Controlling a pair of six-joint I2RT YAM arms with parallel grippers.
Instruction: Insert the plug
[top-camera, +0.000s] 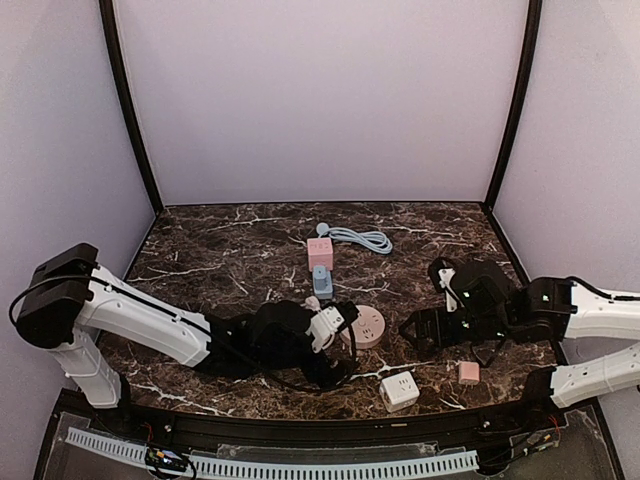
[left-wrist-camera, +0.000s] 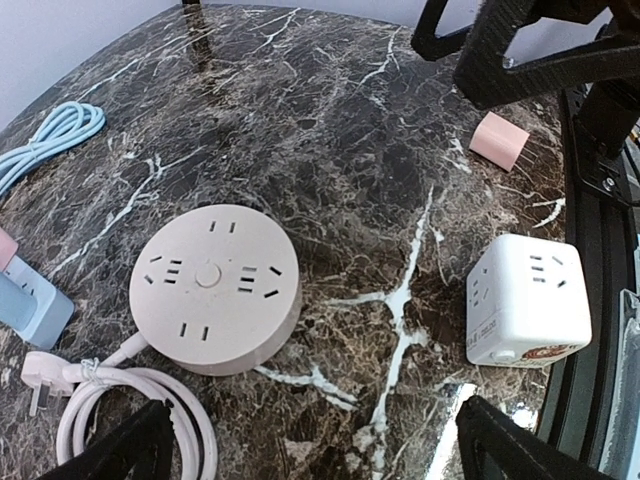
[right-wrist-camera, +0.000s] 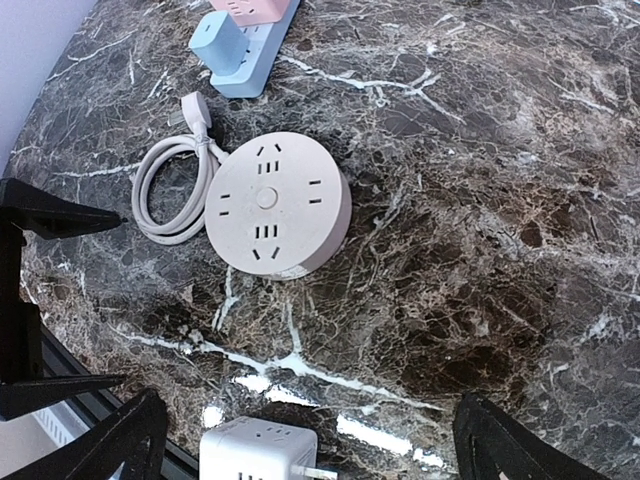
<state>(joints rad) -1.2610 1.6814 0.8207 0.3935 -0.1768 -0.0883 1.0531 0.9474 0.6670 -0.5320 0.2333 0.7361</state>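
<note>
Plug (left-wrist-camera: 45, 378) lies on the marble table (left-wrist-camera: 330, 120) by its coiled cord (left-wrist-camera: 130, 410), just beside the round socket (left-wrist-camera: 215, 288). A blue adapter (left-wrist-camera: 30, 305) sits close, seemingly apart. Left gripper (left-wrist-camera: 320, 445) and right gripper (right-wrist-camera: 312, 440) gape wide, empty.

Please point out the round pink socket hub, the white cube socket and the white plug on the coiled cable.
Round pale pink socket hub (left-wrist-camera: 213, 287): left wrist view, centre of top face.
White plastic cube socket (left-wrist-camera: 528, 298): left wrist view, top face.
White plug on coiled cable (right-wrist-camera: 191, 109): right wrist view, plug body.

No legible text; cube sticker (left-wrist-camera: 522, 352) blurred.
</note>
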